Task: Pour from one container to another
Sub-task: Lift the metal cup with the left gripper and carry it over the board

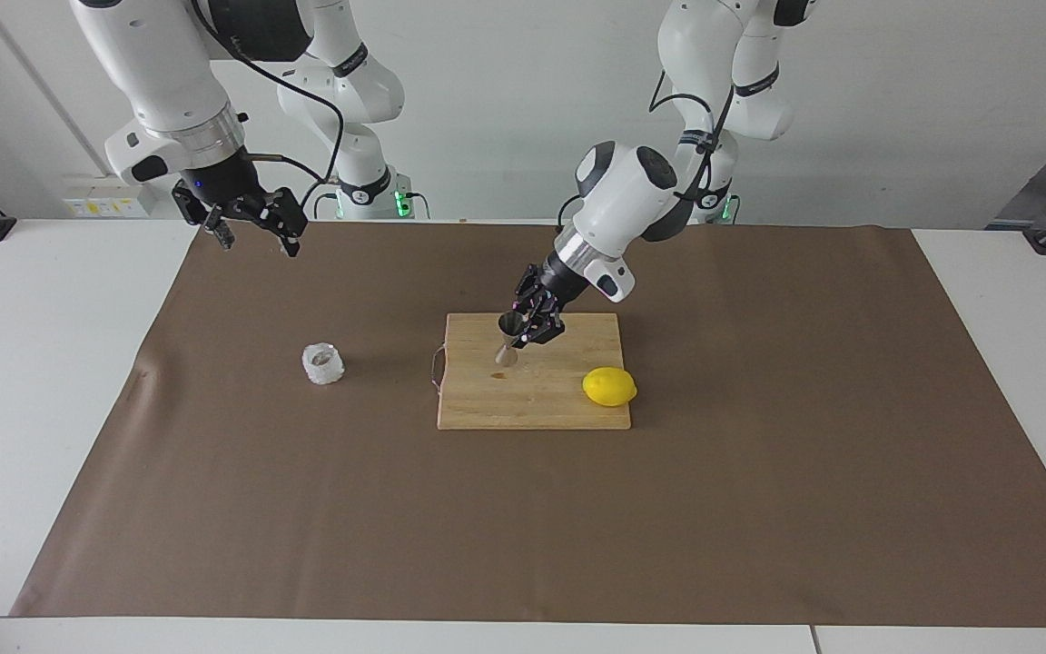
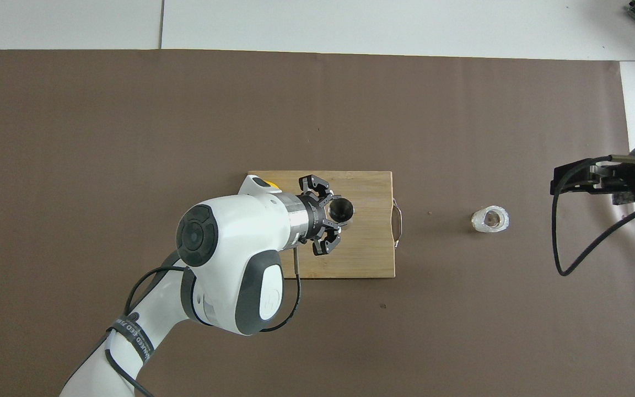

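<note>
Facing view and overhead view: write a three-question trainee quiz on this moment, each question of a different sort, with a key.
1. True or false: the left gripper is shut on the steel jigger over the cutting board.
2. Multiple choice: where does the glass cup stand? A) on the cutting board; B) on the brown mat, toward the right arm's end of the table; C) in the right gripper.
3. Fill in: the yellow thing lying on the cutting board's corner toward the left arm's end is a ____.

Key: 1 true; 2 B; 3 lemon.
</note>
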Controlling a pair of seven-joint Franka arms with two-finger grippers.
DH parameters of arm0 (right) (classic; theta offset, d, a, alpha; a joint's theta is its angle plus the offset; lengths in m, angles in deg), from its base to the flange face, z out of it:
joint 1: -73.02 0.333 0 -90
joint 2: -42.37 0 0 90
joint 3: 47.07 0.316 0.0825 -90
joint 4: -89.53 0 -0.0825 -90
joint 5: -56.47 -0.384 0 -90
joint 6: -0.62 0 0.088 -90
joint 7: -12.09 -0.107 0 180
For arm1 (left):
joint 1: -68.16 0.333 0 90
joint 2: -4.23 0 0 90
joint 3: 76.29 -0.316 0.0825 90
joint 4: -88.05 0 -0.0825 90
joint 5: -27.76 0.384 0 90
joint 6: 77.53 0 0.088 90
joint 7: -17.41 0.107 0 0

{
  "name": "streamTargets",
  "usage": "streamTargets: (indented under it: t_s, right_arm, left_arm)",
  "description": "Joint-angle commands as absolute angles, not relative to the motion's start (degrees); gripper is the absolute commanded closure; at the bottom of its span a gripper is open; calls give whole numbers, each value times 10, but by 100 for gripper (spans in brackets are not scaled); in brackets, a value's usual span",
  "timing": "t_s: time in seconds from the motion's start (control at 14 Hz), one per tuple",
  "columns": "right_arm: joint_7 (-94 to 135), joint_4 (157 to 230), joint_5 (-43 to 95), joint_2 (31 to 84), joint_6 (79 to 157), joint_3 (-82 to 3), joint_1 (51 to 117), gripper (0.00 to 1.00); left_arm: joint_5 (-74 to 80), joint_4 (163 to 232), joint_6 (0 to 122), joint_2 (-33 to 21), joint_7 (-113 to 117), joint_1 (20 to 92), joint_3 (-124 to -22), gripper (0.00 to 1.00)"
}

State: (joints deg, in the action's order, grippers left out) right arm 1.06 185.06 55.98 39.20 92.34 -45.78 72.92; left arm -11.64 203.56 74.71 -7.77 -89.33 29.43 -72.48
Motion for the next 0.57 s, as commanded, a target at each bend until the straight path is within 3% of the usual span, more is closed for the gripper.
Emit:
streamTargets:
  t_s: [0.0,0.5]
  right_arm:
    - [19,1867,566,378,932,-454,727,0]
    - [20,1867,566,378,931,-454,727,0]
  left_arm:
    - [-112,2048,765,-78,-906,270,-734,100]
    - [-106,2064,778,-79,-897,258,-734,100]
